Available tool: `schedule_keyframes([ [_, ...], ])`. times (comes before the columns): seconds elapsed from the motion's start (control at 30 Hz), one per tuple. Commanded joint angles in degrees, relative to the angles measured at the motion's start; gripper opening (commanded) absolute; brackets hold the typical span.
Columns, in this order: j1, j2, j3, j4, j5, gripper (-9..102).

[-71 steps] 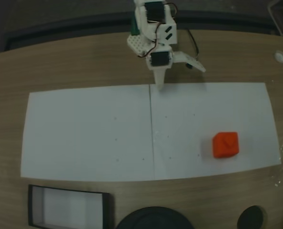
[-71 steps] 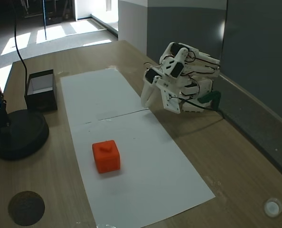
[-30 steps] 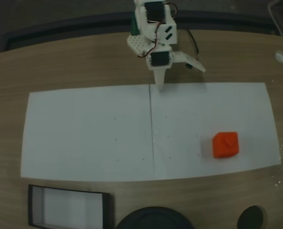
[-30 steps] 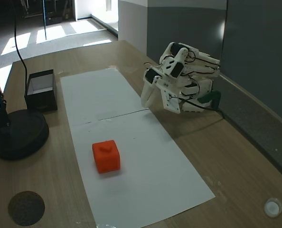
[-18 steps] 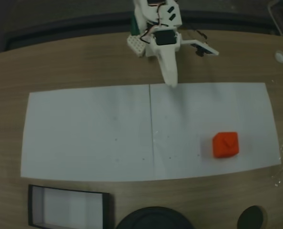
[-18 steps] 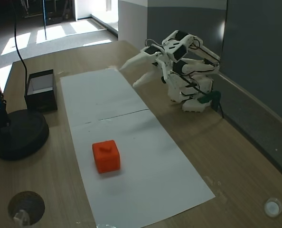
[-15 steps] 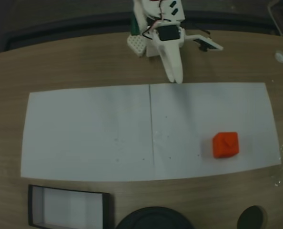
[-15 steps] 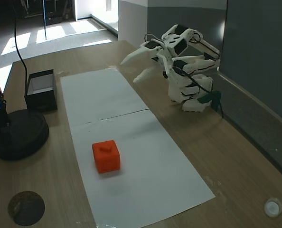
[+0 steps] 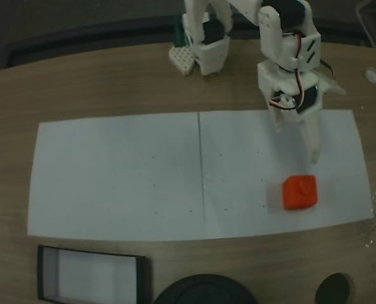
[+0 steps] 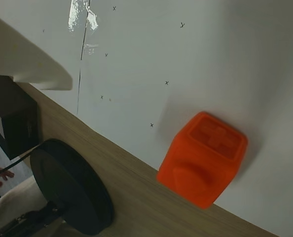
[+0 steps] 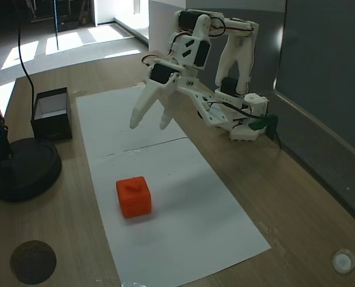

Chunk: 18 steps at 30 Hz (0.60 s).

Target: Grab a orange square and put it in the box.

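1. The orange square (image 9: 300, 192) sits on the white paper (image 9: 125, 177), lower right in a fixed view. It is a matte block with a raised nub on one face.
2. My jaws (image 11: 149, 124) hang above it, spread wide and empty.
3. If I come down off-centre, I judge a fingertip could shove the block off the paper edge.
4. The box (image 9: 90, 275) lies at the lower left of the tabletop (image 9: 99, 88), well apart. A loose grip could drop the block on the way.

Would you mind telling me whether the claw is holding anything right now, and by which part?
Nothing is held. The claw hangs open above the paper, apart from the orange square, which sits untouched.
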Motion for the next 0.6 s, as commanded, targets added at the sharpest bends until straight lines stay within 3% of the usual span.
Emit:
schedule_keyframes([
  [0.0, -0.62, -7.65, -11.07, 0.18, 0.00, 33],
  [0.57, -2.99, -35.77, -28.13, -0.97, 1.67, 33],
])
